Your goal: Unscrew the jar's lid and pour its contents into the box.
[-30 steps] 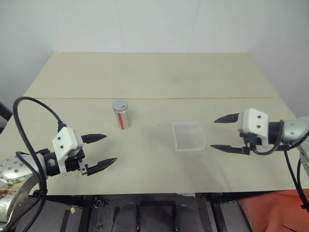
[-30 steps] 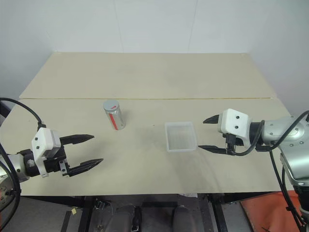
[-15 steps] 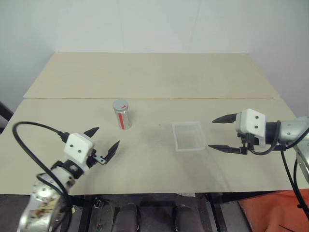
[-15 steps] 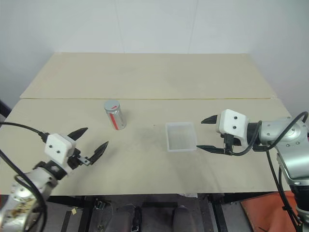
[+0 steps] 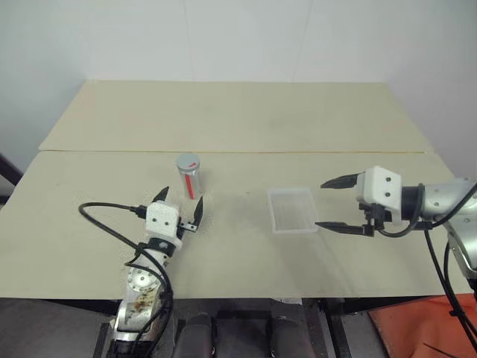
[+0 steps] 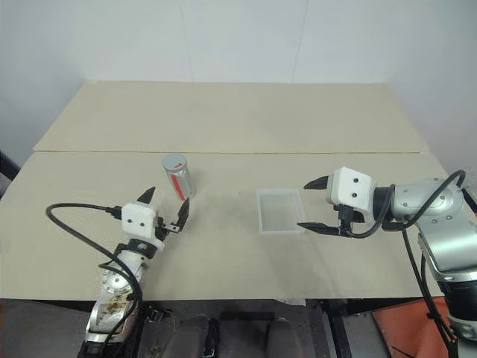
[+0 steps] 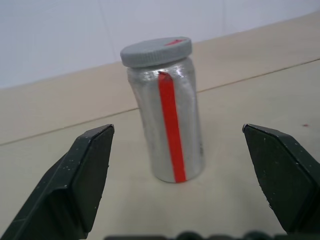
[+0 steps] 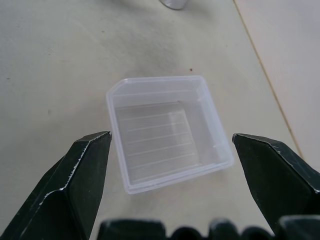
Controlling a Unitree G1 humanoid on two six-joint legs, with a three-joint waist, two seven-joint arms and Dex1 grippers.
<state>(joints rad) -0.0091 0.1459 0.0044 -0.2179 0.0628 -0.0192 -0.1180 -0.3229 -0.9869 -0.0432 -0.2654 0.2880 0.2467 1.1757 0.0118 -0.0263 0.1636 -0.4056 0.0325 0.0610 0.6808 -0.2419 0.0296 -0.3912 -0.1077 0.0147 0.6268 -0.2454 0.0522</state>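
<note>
Left wrist view shows you the jar (image 7: 170, 115) standing up straight, right in the middle between your left gripper's (image 5: 179, 214) two black fingers (image 7: 82, 175). The fingers are wide open and touch nothing. The jar sits a bit past the tips, so it looks like you are lining up to grab it. The grey lid (image 7: 156, 50) is on top of the jar, so nothing has been poured yet.

Your right gripper (image 5: 341, 204) is wide open too, and holds nothing. The clear box (image 8: 167, 131) lies flat between and just in front of its fingers (image 8: 75, 180). The box looks empty. My guess is this hand waits there, close by, so it can help with the lid.

The jar and the box sit well apart on a pale, smooth desk (image 5: 246, 119). A thin line runs across the desk, past the jar, where two boards meet. Behind the desk is a plain white wall (image 5: 223, 37).
</note>
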